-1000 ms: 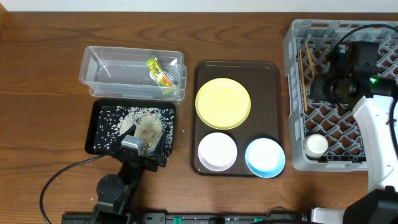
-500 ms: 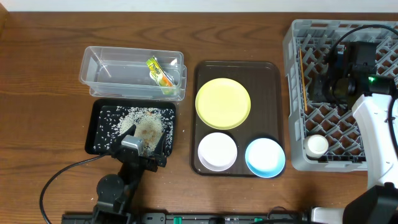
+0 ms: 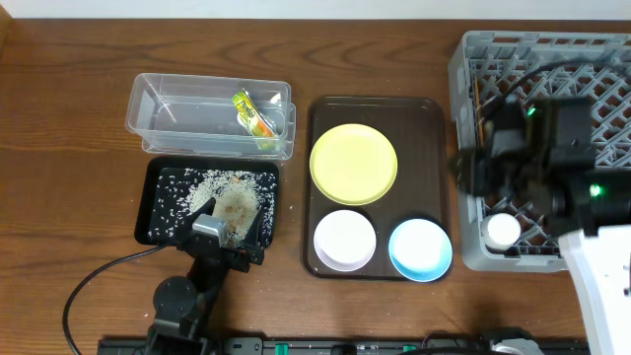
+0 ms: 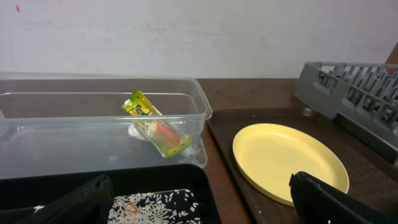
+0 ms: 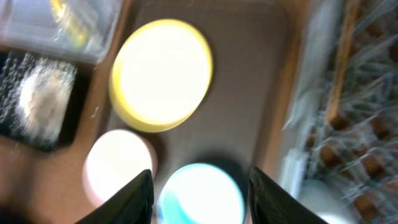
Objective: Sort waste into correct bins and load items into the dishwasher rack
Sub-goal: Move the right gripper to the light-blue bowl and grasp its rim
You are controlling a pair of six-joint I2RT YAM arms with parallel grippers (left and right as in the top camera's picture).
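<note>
Wooden worktop (image 3: 59, 118): bins at frame left, brown serving tray (image 3: 419, 128) at centre, grey dishwasher rack (image 3: 459, 99) at frame right.

The clear tub (image 3: 187, 113) in the upper left holds the green-and-orange snack wrapper (image 3: 252, 116) against its right end. Just below the tub, the black tray (image 3: 150, 197) carries the loose rice (image 3: 177, 192). The left claw (image 3: 232, 222) hangs over the black tray's lower edge, fingers spread wide, holding nothing. On the serving tray, the yellow plate (image 3: 354, 164) lies at the top, the white bowl (image 3: 344, 239) lower left and the light blue bowl (image 3: 420, 248) lower right. In the rack, the chopsticks (image 3: 481, 104) lie along the left side and the white cup (image 3: 502, 230) stands in the lower left corner. The right claw (image 5: 202, 196) is over the rack's left edge, blurred, fingers apart and empty.
</note>
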